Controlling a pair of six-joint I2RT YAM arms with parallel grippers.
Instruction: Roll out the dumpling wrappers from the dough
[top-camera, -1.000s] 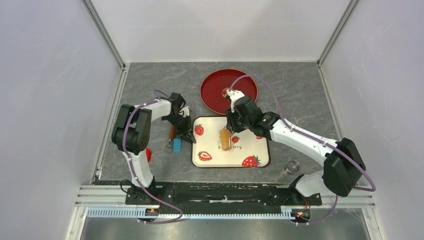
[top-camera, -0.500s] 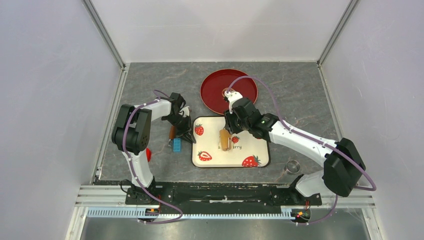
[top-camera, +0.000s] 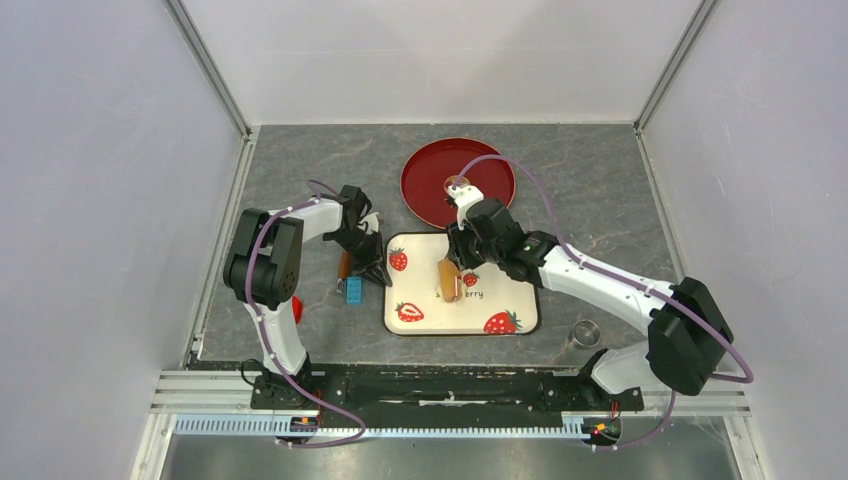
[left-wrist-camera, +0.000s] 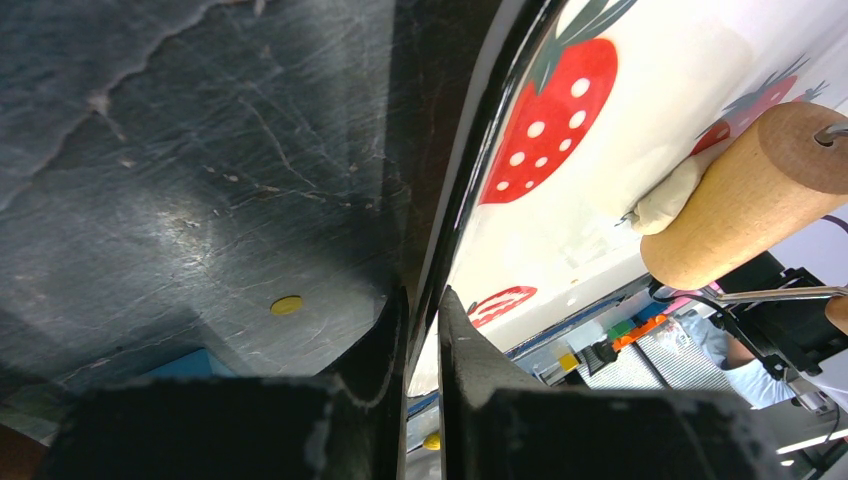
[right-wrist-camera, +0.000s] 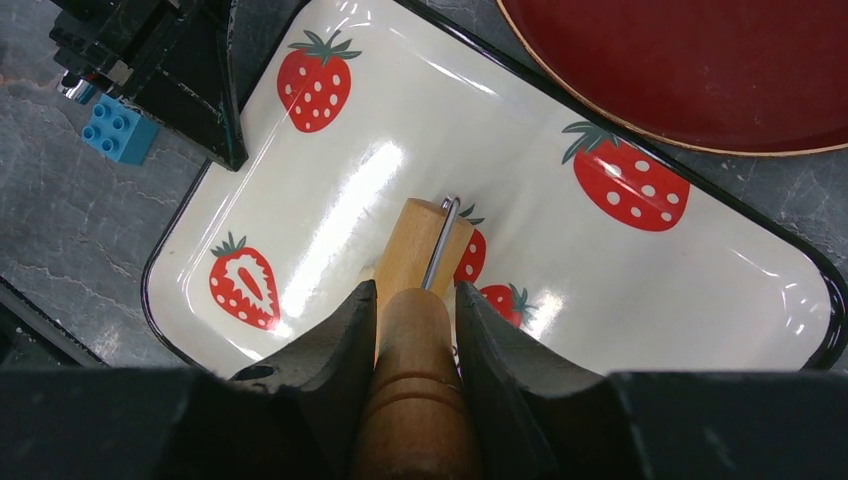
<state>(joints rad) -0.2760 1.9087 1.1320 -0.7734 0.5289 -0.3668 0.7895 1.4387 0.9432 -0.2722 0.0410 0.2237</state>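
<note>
Jaws first: my right jaws are clamped around the handle of the wooden roller (right-wrist-camera: 420, 255), one on each side, and the barrel sits on the strawberry tray (right-wrist-camera: 650, 300) out in front of them. My left jaws are nearly pressed together, pinching the tray's black left rim so it can't skate around.

The dough (left-wrist-camera: 668, 198) is under the roller, near the middle of the tray. From the left wrist view I only catch a pale bit poking out from under the barrel's end, so I can't say how flat it is.

I'd call this the rolling step, early-ish in the job, since there are no wrappers cut out anywhere I can see. Next move, I reckon, is pushing the roller along the tray with steady downward pressure while the left side holds the rim. Too much push and the dough probably sticks or tears; too little and the barrel just rides over it.

Head count:
- one roller
- one tray
- one lump of dough that I can see
- zero finished wrappers

Further out on the surface (top-camera: 600, 200) there's one red plate (top-camera: 425, 190) just behind the tray and one blue brick (top-camera: 354, 290) by my left jaws. There's also one small metal ring cutter (top-camera: 586, 332) well off to the right, near my right arm's base.
</note>
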